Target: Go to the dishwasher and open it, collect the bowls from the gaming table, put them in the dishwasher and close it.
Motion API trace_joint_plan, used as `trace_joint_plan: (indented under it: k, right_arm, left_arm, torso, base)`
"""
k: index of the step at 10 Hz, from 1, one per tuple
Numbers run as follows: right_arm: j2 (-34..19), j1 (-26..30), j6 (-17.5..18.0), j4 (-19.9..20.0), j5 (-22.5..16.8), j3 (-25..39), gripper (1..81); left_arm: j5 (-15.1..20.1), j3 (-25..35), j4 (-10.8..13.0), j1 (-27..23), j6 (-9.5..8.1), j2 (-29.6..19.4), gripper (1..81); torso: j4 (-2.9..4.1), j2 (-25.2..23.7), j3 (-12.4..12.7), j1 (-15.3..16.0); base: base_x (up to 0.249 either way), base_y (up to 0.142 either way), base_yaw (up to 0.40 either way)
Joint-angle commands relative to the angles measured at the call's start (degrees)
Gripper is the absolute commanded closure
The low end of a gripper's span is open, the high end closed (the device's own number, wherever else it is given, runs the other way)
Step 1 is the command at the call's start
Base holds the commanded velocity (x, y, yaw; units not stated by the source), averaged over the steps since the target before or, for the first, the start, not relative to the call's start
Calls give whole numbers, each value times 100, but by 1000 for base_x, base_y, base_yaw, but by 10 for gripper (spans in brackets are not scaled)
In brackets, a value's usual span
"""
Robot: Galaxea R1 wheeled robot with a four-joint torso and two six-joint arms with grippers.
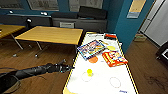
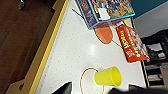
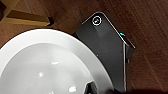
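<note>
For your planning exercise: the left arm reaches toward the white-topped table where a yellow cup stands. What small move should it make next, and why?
Probably ease the left pincer further in over the gaming table toward the yellow cup. In the head view it sits just at the table's yellow edge, short of the cup, which stands apart from the boxes. A white bowl shows large at the right wrist.

Ahead of the left claw (image 1: 70, 67), bare white table (image 1: 102, 83) lies open up to a yellow cup (image 1: 89, 72). Beyond it, an orange bowl (image 1: 93, 59) and two game boxes (image 1: 91, 49) crowd the far end.
</note>
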Motion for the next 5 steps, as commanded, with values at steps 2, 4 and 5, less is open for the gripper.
trace_joint_plan:
  k: [2, 4, 5]
  right_arm:
    - [-267, 110, -24, -154, -429, 178, 811]
    - [-267, 110, -24, -163, -429, 169, 811]
    - [-258, 118, -24, -163, -429, 152, 811]
  left_arm:
    - [280, -125, 21, -844, -21, 295, 10]
    - [315, -229, 21, -844, -21, 382, 10]
    - [463, -387, 21, -844, -21, 514, 10]
  torso:
    - [-89, 0, 0, 0]
    - [-175, 2, 0, 0]
    - [-175, 2, 0, 0]
  base:
    - [0, 0, 0]
    - [0, 0, 0]
    - [0, 0, 0]
